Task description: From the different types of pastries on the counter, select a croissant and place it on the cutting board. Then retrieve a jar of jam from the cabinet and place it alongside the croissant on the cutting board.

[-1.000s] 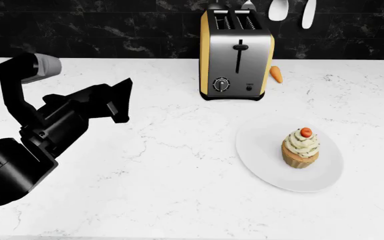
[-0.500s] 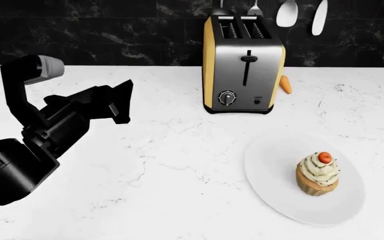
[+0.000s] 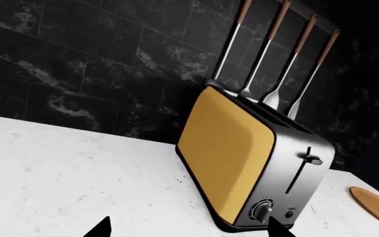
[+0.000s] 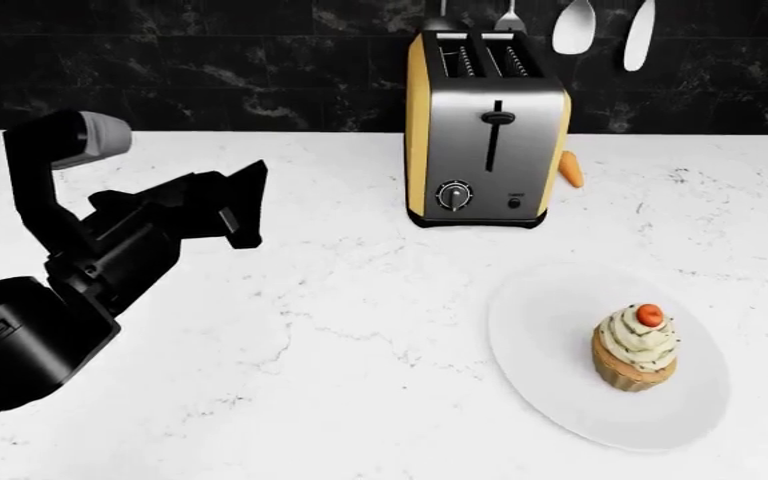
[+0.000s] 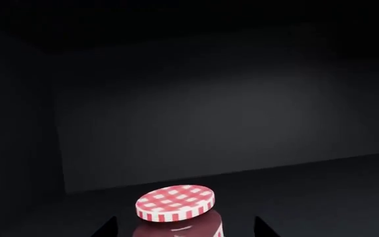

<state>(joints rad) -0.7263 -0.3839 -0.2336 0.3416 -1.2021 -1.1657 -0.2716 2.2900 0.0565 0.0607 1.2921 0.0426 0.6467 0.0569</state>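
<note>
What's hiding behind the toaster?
A small orange carrot pokes out from behind the toaster, on the counter. Utensils hang on the dark wall above. Most of the carrot, and the wall directly behind the toaster, is covered.

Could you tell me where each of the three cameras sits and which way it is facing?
Head view: from the head, down over the white marble counter, steel-and-yellow toaster and frosted cupcake; the left arm shows.
Left wrist view: low by the left gripper, facing the toaster; only fingertips show.
Right wrist view: inside a dark cabinet, facing the checkered-lid jam jar; right gripper tips show.
Head and left wrist views share the toaster.
</note>
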